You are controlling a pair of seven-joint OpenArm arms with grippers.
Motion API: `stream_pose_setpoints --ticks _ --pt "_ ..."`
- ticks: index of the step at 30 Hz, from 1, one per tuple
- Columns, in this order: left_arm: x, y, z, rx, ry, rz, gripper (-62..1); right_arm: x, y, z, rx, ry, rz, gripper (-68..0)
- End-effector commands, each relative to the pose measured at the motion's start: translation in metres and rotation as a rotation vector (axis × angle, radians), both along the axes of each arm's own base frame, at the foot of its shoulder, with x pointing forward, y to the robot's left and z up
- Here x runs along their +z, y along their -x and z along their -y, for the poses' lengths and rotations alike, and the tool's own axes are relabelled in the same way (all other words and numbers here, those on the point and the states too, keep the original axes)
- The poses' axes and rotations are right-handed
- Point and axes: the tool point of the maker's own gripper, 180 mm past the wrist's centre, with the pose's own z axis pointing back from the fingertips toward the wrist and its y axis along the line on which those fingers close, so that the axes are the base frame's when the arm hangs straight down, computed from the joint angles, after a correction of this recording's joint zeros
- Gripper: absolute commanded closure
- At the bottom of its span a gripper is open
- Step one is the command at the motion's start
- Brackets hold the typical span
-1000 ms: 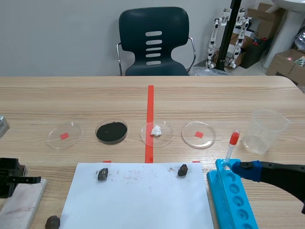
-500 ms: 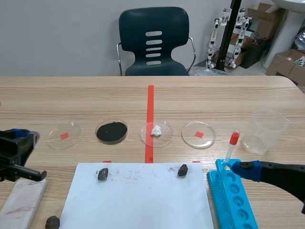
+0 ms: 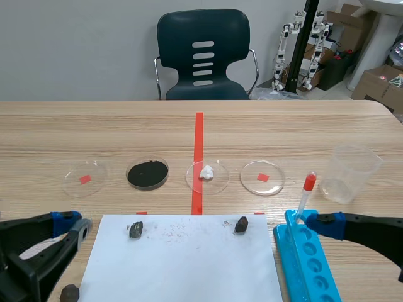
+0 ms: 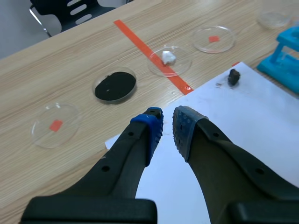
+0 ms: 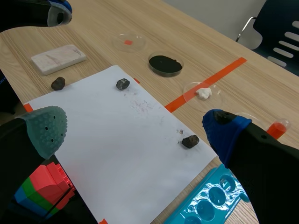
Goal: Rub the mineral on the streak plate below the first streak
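Note:
The whitish streak plate [image 5: 58, 58] lies left of the white paper [image 3: 182, 264], with faint reddish marks on it; in the scene view my left arm covers most of it. A dark mineral [image 3: 69, 292] rests on the table just below the plate, also visible as the mineral [image 5: 58, 83] in the right wrist view. Two more minerals [image 3: 135, 229] [image 3: 241, 224] sit on the paper's far edge. My left gripper [image 3: 74, 221] hangs over the plate, its fingers nearly touching with nothing between them [image 4: 167, 126]. My right gripper [image 5: 135, 133] is open and empty, above the blue rack [image 3: 308, 264].
Several petri dishes stand in a row beyond the paper: one with black powder [image 3: 147, 173], one with a white lump [image 3: 206, 175], two with red squares [image 3: 85, 179] [image 3: 262, 177]. A red-capped tube [image 3: 306, 192] stands in the rack; a clear beaker [image 3: 350, 173] is at the right.
My left arm rose from the far left edge, then swung inward and now lies over the streak plate. The mineral beside the plate and the right arm stayed put.

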Motion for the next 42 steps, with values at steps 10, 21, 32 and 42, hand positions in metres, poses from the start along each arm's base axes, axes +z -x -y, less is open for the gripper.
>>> stream_pose_setpoints --ticks 10,21,32,42 --pt "0.0174 0.0023 0.0067 -0.017 0.035 0.052 -10.0 0.0111 -0.0048 -0.0011 -0.008 -0.024 0.032 -60.6" --pt "0.0176 0.0021 0.0067 -0.017 0.036 0.053 -10.0 0.0111 -0.0048 -0.0011 -0.008 -0.024 0.032 -60.6" --pt "0.022 -0.0039 0.0068 -0.017 0.036 0.079 -10.0 0.0111 -0.0048 -0.0011 -0.008 -0.024 0.032 -60.6" --pt "0.0227 -0.0059 0.0067 -0.017 0.034 0.084 -10.0 0.0111 -0.0048 -0.0011 -0.008 -0.024 0.032 -60.6"
